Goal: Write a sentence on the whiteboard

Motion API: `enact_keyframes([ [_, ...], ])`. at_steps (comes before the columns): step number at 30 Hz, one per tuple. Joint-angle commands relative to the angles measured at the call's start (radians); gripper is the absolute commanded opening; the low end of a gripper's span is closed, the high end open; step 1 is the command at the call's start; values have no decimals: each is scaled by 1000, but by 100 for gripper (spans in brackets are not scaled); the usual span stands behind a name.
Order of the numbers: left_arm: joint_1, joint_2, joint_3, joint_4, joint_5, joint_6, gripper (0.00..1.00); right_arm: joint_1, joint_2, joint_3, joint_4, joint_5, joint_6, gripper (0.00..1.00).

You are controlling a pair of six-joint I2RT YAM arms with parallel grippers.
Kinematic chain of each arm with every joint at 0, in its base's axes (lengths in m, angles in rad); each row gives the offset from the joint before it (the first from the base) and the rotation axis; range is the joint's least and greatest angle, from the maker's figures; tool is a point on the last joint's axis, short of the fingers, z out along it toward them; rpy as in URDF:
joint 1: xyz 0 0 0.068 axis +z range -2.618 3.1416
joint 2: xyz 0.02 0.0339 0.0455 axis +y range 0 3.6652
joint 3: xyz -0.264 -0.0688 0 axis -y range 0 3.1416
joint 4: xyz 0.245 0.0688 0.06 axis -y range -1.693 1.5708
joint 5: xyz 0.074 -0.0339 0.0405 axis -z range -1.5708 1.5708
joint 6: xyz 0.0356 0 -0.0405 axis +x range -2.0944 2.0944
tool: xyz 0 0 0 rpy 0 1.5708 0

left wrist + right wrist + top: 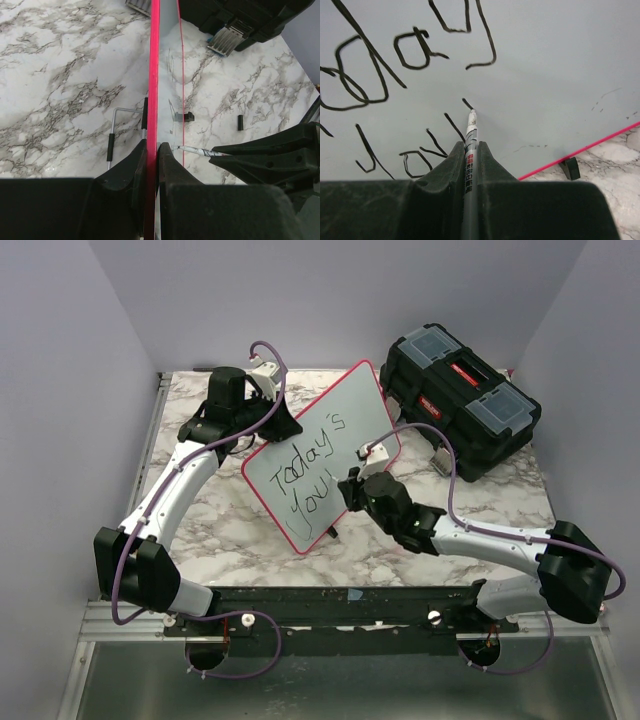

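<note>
The whiteboard (335,435), white with a red-pink rim, stands tilted on the marble table. My left gripper (262,390) is shut on its red top edge (152,100). The sentence (310,468) reads "Today's" with "You" and part of another letter below. My right gripper (345,490) is shut on a grey marker (470,150). The marker tip (472,114) touches the whiteboard face (545,75) at the end of the second line. The marker also shows in the left wrist view (195,150).
A black toolbox (460,390) with red labels sits at the back right, close to the whiteboard's right corner. A wire stand (115,135) lies behind the board. Small black clips (240,122) lie on the marble table (470,500).
</note>
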Motion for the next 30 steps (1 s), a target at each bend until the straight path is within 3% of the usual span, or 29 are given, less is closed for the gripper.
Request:
enact_keyframes([
  [1,-18,21,-2,-52,-37,78,0,-7,13,-52,-6,-8,34,1],
  [14,-18,17,-5,-51,-34,78,0,-7,5,-101,-17,-43,78,1],
  [30,-18,15,-5,-54,-40,79,0,-7,25,-15,-29,-36,47,1],
])
